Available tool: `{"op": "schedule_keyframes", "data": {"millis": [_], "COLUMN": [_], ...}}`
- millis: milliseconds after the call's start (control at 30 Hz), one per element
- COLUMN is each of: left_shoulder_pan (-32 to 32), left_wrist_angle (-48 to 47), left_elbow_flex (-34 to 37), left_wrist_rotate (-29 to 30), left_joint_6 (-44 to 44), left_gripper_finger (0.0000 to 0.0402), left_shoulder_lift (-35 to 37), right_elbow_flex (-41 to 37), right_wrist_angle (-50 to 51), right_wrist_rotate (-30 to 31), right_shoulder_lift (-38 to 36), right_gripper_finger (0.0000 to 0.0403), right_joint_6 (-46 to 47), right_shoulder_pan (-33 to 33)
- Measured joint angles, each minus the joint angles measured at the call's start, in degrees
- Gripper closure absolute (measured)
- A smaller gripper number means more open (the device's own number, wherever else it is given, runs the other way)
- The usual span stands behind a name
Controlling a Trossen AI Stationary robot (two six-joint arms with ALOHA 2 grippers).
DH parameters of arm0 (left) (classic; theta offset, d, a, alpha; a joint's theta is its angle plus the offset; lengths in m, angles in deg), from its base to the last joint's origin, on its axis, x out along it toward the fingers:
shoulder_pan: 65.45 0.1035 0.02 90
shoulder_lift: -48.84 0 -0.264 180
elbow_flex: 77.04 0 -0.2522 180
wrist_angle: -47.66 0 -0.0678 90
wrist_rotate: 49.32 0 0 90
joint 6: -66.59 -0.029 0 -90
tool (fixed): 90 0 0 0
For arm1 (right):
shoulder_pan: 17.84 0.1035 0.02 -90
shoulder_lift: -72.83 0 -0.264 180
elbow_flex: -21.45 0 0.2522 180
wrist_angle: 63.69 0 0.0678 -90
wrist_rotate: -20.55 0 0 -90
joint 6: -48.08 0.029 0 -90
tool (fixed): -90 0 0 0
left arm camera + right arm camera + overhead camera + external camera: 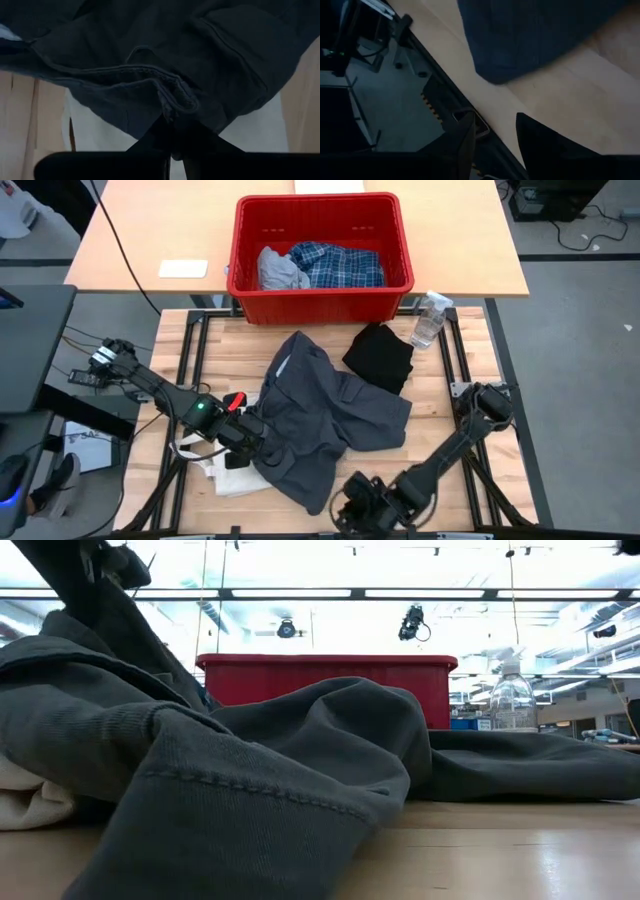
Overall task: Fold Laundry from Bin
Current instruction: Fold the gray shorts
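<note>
Early stage. Dark grey shorts (320, 415) spread crumpled on table, unfolded; black piece (380, 357) beside. Plaid shirt (335, 265), light grey piece (280, 270) left in bin (240, 250). Left gripper (245, 442) pinching shorts' hem; right gripper (355, 505) parted, empty, near table edge.

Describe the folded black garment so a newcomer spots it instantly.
Start at the red bin at the table's far edge. Just in front of its right corner, beside the clear water bottle, lies the black garment: compact, neatly folded, unlike the sprawling dark grey shorts touching it.

The left gripper (172, 142) is closed on a hemmed fold of the dark grey garment (165, 60), which drapes just beyond the fingers (150, 142); cream cloth (105, 132) and table (20, 115) lie underneath.
</note>
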Motion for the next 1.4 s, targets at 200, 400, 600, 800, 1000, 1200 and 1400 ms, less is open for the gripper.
{"op": "schedule_keyframes", "data": {"millis": [200, 400, 600, 800, 1000, 1200, 1400], "left_shoulder_pan": [0.0, 0.0, -0.1, -0.1, 1.0, 1.7, 1.8], "left_wrist_angle": [3.7, 4.8, 4.4, 4.9, 11.4, 14.2, 11.5], "left_elbow_flex": [4.0, 8.2, 10.1, 10.2, 10.2, 10.1, 10.0], "left_wrist_rotate": [0.1, 1.4, 1.5, 0.2, 2.4, 1.9, 0.8], "left_joint_6": [0.0, 0.0, 0.5, -0.1, -0.2, 3.3, 3.5], "left_gripper_finger": [0.0345, 0.0334, 0.0335, 0.0335, 0.0335, 0.0335, 0.0335], "left_shoulder_lift": [0.0, 0.0, 0.0, 0.0, 0.0, 0.0, 0.0], "right_elbow_flex": [-3.4, -8.9, -10.2, -10.1, -8.5, -6.7, -6.7], "right_wrist_angle": [-2.8, -7.2, -6.0, -4.2, -5.3, -5.9, -9.1], "right_wrist_rotate": [3.2, -0.5, 0.3, 0.6, -0.5, 3.1, 6.6], "right_shoulder_lift": [0.0, 0.0, 0.0, 0.7, 4.3, 6.4, 8.3], "right_gripper_finger": [0.0253, 0.0253, 0.0253, 0.0253, 0.0253, 0.0253, 0.0245], "right_joint_6": [-1.0, 14.6, 18.7, 14.5, 11.9, 9.9, 2.0], "right_shoulder_pan": [4.8, 6.5, 6.4, 6.5, 9.2, 12.0, 12.7]}}
